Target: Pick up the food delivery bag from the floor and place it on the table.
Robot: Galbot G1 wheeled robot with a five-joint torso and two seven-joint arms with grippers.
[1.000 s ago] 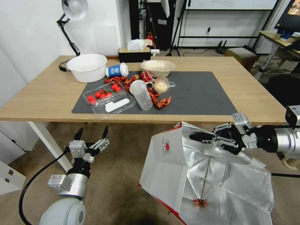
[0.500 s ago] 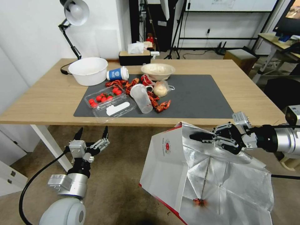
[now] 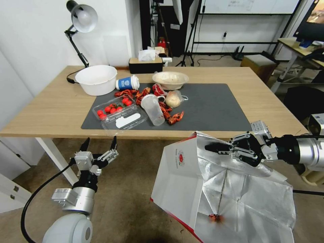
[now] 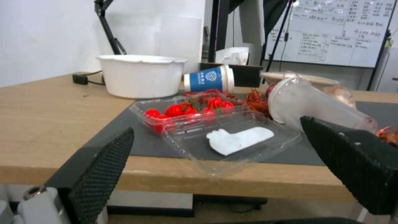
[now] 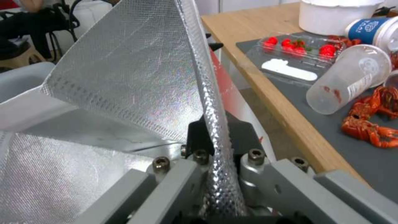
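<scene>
The food delivery bag (image 3: 180,175) is white paper with red trim, a small red logo and silver foil lining (image 5: 124,71). It hangs open in front of the table's (image 3: 44,101) front edge, over the carpet floor (image 3: 128,195). My right gripper (image 3: 216,148) is shut on the bag's foil rim near its top, and the rim runs between the fingers (image 5: 199,140). A small red scrap (image 3: 215,218) lies inside the bag. My left gripper (image 3: 99,143) stands open and empty below the table edge, left of the bag, with its fingertips pointing at the table.
On the dark grey mat (image 3: 216,101) lie a clamshell of tomatoes (image 3: 114,109), a tipped clear cup (image 3: 152,109), crayfish (image 3: 173,116), a bagged bun (image 3: 173,99), a blue cup (image 3: 127,82) and a bowl. A white table leg (image 3: 55,160) stands by my left arm.
The table sits slightly lower in the head view while both arms and the bag keep their places in it; the camera has moved with them. The grip is unchanged.
</scene>
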